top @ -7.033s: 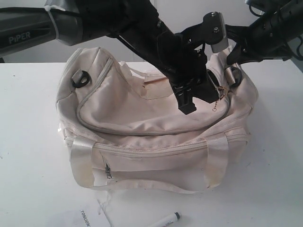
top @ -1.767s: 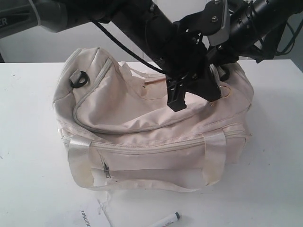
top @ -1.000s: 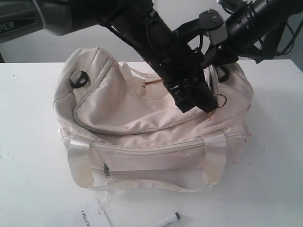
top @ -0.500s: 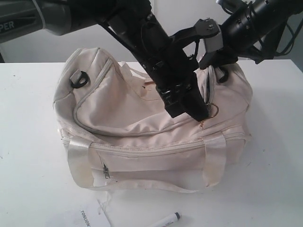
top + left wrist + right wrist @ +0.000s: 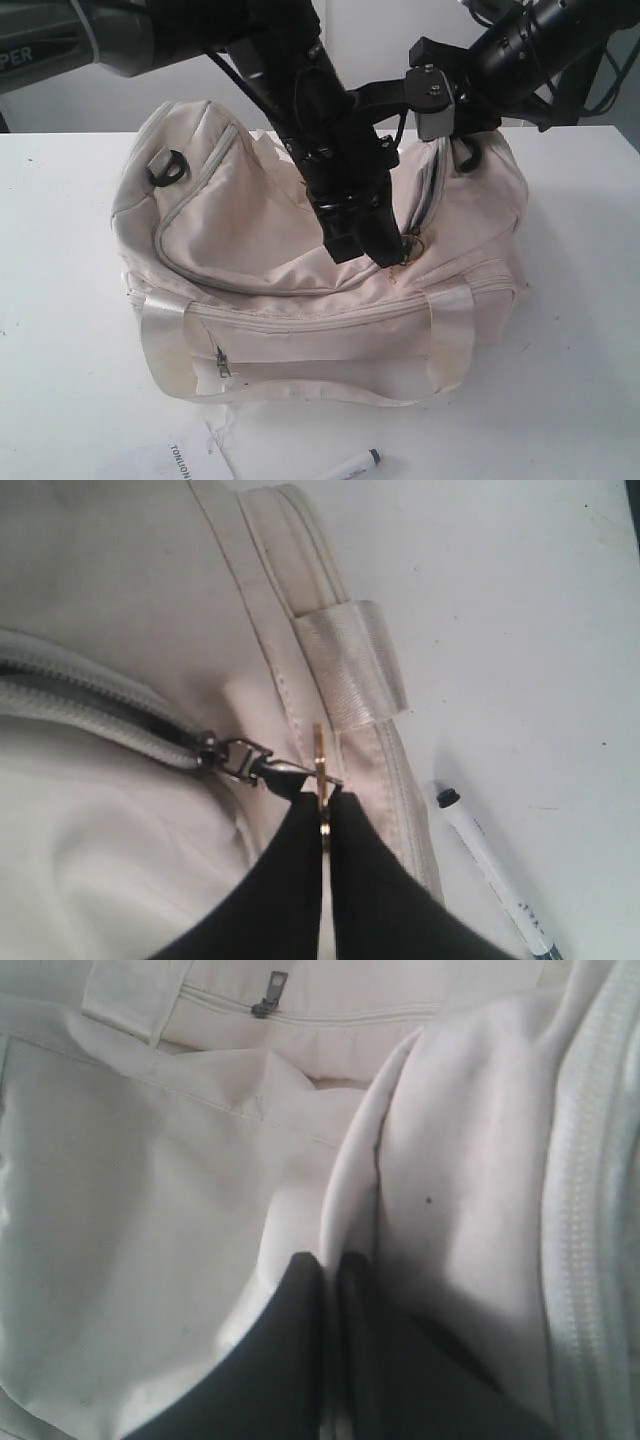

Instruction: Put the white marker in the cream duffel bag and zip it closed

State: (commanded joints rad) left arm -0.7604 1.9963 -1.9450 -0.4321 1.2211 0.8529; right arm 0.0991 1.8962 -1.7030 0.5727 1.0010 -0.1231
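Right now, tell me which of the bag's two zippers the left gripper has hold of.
The curved top zipper: the left gripper pinches the gold ring on its pull. The front pocket zipper, lower on the cream duffel bag, hangs untouched.

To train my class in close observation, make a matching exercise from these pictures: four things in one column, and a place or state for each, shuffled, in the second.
Things
1 white marker
2 left gripper
3 right gripper
4 black ring

Places or states
A pinching a fold of the cream duffel bag
B lying on the table in front of the bag
C clamped on the gold zipper ring
D on the bag's end away from both grippers

Pairs: 1-B, 2-C, 3-A, 4-D
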